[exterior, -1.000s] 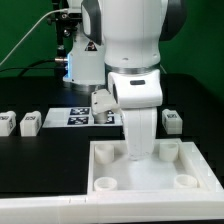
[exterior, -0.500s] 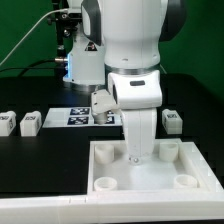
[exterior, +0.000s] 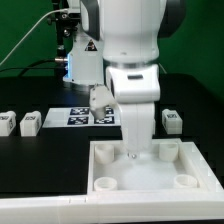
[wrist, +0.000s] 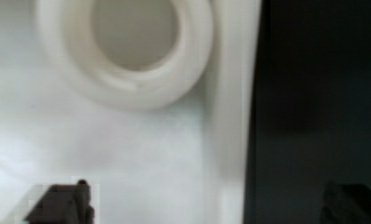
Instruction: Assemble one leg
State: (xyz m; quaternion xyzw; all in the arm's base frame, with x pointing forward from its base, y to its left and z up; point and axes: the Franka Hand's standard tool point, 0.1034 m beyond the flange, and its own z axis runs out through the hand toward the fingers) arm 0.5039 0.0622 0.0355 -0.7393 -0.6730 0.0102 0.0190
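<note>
Three small white legs with tags lie on the black table in the exterior view: two at the left (exterior: 5, 123) (exterior: 30, 122) and one at the right (exterior: 172, 121). The large white tray-like piece (exterior: 150, 178) lies in front. My gripper (exterior: 134, 152) hangs low over its far edge, between the two far corner sockets. In the wrist view the gripper (wrist: 208, 200) is open, with its dark fingertips (wrist: 61, 200) far apart and no leg between them. A round socket (wrist: 129, 50) and the piece's edge lie below it.
The marker board (exterior: 78, 116) lies flat behind the arm, at its left in the exterior view. A metal rig with cables (exterior: 70, 50) stands at the back. A green wall runs behind it.
The arm's hand has shifted slightly toward the exterior view's left and risen a little over the tray-like piece. The legs have not moved.
</note>
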